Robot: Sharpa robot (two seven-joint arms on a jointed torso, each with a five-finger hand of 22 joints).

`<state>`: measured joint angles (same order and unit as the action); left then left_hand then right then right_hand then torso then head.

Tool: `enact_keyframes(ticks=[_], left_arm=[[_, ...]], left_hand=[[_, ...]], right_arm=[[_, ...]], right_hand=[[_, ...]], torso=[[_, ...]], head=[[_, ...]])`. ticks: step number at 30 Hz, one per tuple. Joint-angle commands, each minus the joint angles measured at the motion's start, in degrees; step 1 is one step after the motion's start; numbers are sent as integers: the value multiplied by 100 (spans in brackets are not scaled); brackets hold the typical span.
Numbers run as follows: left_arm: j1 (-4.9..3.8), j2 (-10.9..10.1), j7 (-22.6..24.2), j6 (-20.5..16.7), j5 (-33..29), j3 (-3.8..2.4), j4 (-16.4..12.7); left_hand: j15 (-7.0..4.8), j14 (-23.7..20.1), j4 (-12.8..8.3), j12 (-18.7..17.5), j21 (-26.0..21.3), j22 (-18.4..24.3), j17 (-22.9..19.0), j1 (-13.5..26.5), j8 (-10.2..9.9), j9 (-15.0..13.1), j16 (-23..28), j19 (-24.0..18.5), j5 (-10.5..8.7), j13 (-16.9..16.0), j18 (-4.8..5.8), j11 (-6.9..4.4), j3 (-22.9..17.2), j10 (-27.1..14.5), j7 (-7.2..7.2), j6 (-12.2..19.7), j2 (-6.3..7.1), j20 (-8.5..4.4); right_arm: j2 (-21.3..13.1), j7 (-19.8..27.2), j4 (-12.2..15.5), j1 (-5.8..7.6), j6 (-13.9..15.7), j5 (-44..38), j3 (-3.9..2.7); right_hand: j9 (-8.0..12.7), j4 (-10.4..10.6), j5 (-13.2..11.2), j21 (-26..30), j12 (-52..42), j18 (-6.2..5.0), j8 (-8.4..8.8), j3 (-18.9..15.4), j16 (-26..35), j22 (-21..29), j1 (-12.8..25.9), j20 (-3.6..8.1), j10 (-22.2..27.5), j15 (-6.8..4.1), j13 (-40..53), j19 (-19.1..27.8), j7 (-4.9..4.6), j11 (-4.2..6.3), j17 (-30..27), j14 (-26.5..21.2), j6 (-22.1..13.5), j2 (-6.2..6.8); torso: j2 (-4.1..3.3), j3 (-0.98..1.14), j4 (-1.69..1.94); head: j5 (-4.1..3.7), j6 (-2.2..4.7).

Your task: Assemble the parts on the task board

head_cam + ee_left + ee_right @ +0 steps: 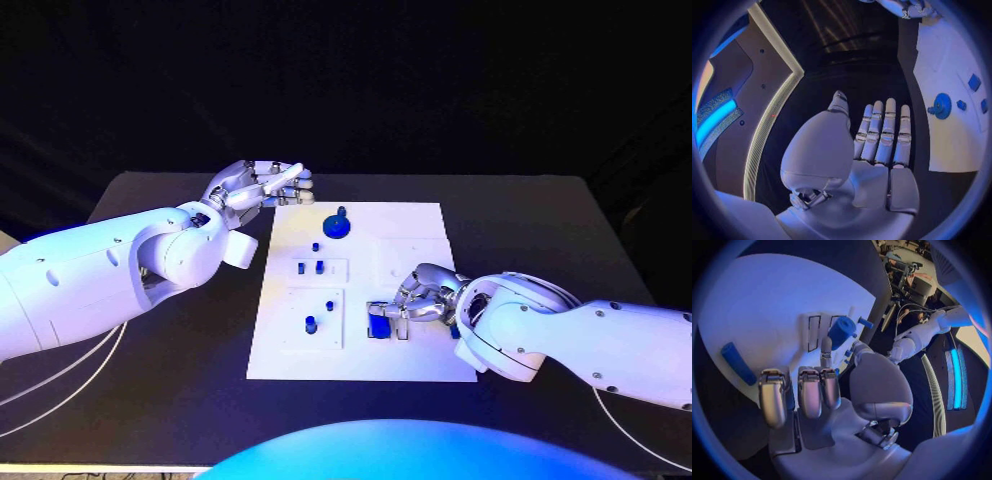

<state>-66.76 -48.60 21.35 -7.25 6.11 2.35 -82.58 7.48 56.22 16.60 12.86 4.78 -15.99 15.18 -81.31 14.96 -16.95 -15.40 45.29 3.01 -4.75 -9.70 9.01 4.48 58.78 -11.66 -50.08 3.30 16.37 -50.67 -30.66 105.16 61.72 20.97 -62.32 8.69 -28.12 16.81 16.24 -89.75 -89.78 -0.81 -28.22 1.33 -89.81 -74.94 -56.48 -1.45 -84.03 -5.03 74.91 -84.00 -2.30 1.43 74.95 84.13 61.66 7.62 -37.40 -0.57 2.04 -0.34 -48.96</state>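
The white task board (pixel 418 225) lies in the middle of the table. A blue gear (pixel 338 225) stands near its far edge, with small blue pegs (pixel 316 246) toward the front. My right hand (pixel 418 300) hovers over the board's right front part, fingers curled. In the right wrist view a blue cylinder (pixel 842 330) sits pinched between its thumb and a fingertip. A blue bar (pixel 737 362) lies on the board beside that hand. My left hand (pixel 260 187) hovers off the board's far left corner, its fingers (pixel 882 130) straight and holding nothing.
The board (pixel 948 60) and gear (pixel 942 105) lie beside my left hand's fingertips. Two rectangular slots (pixel 814 332) are cut in the board ahead of the right hand. Black table (pixel 173 380) surrounds the board, with bare room at the front left.
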Motion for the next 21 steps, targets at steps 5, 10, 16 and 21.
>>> enact_keyframes(ticks=[5,10,16,21], left_arm=[[-3,3,9,81,12,-4,-16],[-3,2,6,79,12,-4,-14],[-3,-5,5,80,13,-4,-11],[-2,-15,3,78,13,-4,-8]], left_hand=[[2,28,9,-19,-12,24,11,-31,11,8,34,10,-22,4,-66,25,41,-32,-21,-30,-5,6],[2,26,9,-20,-21,31,12,-30,11,9,38,1,-22,4,-62,25,44,-33,-20,-30,-4,7],[3,25,9,-21,-28,36,14,-31,11,10,42,-6,-22,3,-60,25,46,-34,-20,-31,-5,8],[3,25,6,-21,-31,39,15,-36,11,10,44,-9,-22,3,-59,25,45,-34,-20,-32,-8,8]], right_arm=[[-10,127,9,-7,-152,-193,1],[-28,146,19,-7,-146,-263,1],[-164,528,134,-7,-93,-195,0],[-312,830,323,-8,-134,-123,0]], right_hand=[[5,19,-530,-25,-22,81,-99,-648,-19,-1506,52,21,-597,4,1509,-600,-9,17,1505,587,-95,-58],[9,13,-533,-25,-22,81,-109,-683,-19,-1506,12,18,-597,6,1509,-600,-11,14,1505,587,-109,-126],[47,-12,-488,-25,-22,81,-137,-338,-19,-1506,-824,28,-597,-6,1509,-600,5,29,1505,587,-137,-227],[109,-26,-546,-25,-22,81,-113,-26,-19,-1506,-1308,36,-597,-15,1509,-600,13,38,1505,587,-121,-38]], torso=[[-4,-2,6],[-1,-3,5],[3,-4,5],[0,-3,-2]], head=[[-17,6],[-16,2],[-10,-11],[-3,-20]])
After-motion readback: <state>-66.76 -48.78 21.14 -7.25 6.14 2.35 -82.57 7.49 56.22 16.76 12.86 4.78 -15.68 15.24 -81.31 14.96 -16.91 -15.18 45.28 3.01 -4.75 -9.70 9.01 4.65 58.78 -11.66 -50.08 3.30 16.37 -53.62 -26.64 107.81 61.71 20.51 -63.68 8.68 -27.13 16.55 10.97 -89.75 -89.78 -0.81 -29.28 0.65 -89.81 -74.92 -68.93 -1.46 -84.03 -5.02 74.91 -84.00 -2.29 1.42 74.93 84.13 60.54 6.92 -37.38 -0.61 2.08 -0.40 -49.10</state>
